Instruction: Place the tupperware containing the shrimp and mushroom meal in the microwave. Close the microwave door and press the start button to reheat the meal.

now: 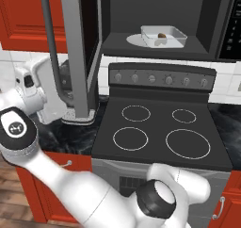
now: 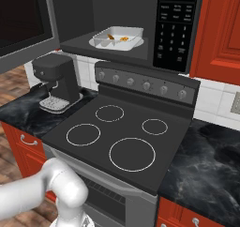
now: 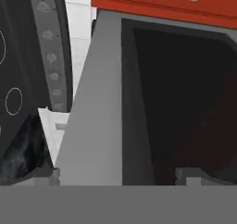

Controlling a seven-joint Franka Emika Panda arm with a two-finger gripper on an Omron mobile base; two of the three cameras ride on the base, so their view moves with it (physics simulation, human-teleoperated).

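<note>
Red cabinets frame a black stove (image 1: 160,133) in the left base view; above it the microwave (image 1: 160,20) stands open, the tupperware (image 1: 163,36) sitting inside at 12 o'clock with the meal (image 1: 161,35) in it, and the microwave door (image 1: 77,52) swung out at 10 o'clock. Right base view: tupperware (image 2: 118,37) rests in the cavity at 12 o'clock, keypad (image 2: 176,29) at 1 o'clock, coffee machine (image 2: 57,83) at 9 o'clock. Hand view: gripper (image 3: 118,177) fingertips (image 3: 187,177) spread wide, holding nothing, facing the door's dark window (image 3: 185,102).
</note>
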